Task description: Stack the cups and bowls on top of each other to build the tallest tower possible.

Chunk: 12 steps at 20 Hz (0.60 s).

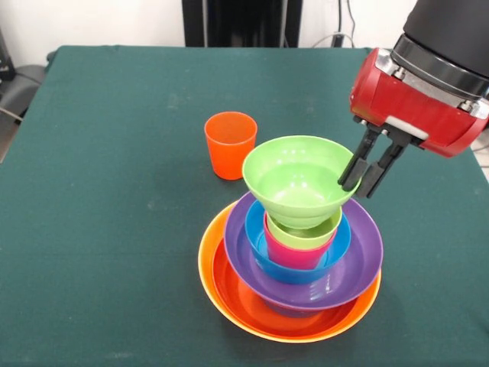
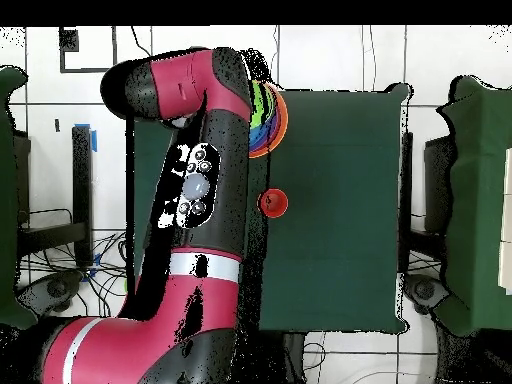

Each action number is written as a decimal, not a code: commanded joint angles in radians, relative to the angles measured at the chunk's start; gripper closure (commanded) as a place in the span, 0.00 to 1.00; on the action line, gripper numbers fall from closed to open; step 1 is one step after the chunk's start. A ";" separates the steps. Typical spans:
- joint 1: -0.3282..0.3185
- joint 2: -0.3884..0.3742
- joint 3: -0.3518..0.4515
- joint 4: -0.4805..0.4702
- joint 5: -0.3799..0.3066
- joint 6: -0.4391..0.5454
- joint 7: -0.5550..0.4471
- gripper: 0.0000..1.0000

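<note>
Tower (image 1: 294, 260) sits front-centre on table (image 1: 114, 229): yellow-orange base, nested so it narrows upward. Green bowl (image 1: 299, 180) tops it. Gripper (image 1: 365, 182) at its rim, fingers closed on it, holding the bowl. Orange cup (image 1: 230, 144) stands loose behind.

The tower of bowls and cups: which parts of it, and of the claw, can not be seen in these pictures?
- Overhead view: the arm covers most of the tower; only its edge shows. The claw is hidden too.
- Front view: the green bowl hides the insides of the cups below it; the purple bowl hides what sits beneath it.
- Front view: the claw overlaps the bowl's rim where it grips it.
</note>
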 commanded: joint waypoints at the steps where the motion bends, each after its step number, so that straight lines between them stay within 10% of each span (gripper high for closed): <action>1: 0.017 0.009 0.066 0.078 0.007 -0.010 0.112 0.00; 12: 0.018 0.011 0.064 0.074 0.001 -0.019 0.104 0.00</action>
